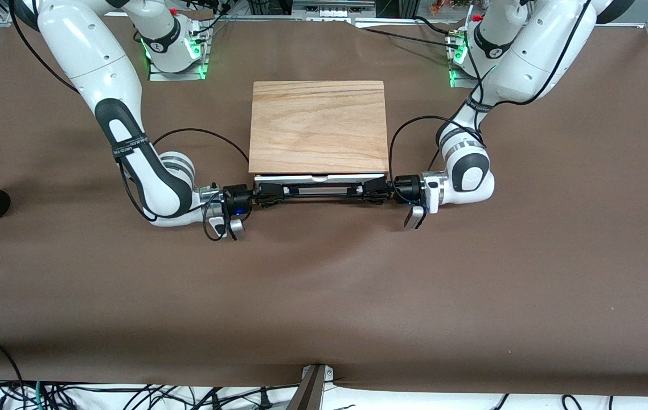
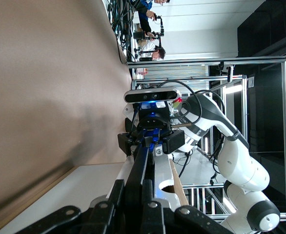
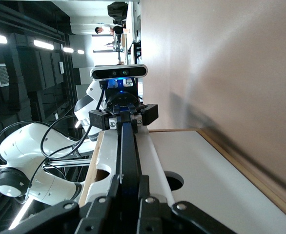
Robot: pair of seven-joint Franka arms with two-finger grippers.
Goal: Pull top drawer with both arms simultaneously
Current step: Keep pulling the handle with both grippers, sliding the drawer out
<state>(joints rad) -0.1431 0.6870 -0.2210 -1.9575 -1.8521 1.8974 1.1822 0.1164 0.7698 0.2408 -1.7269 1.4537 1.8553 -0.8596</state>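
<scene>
Front view: high camera across the table, looking down at both bases, the brown table (image 1: 324, 296) and cabinet (image 1: 319, 125). Covers the whole workspace from well back.

Left wrist view: close, rolled sideways, sighting along the black bar handle (image 2: 140, 165) of the top drawer (image 2: 74, 190) toward the right gripper (image 2: 151, 139).

Right wrist view: same setup mirrored, along the handle (image 3: 128, 156) toward the left gripper (image 3: 123, 116).

Overlap: all three see the handle and drawer front; each wrist view sees the other arm.
</scene>
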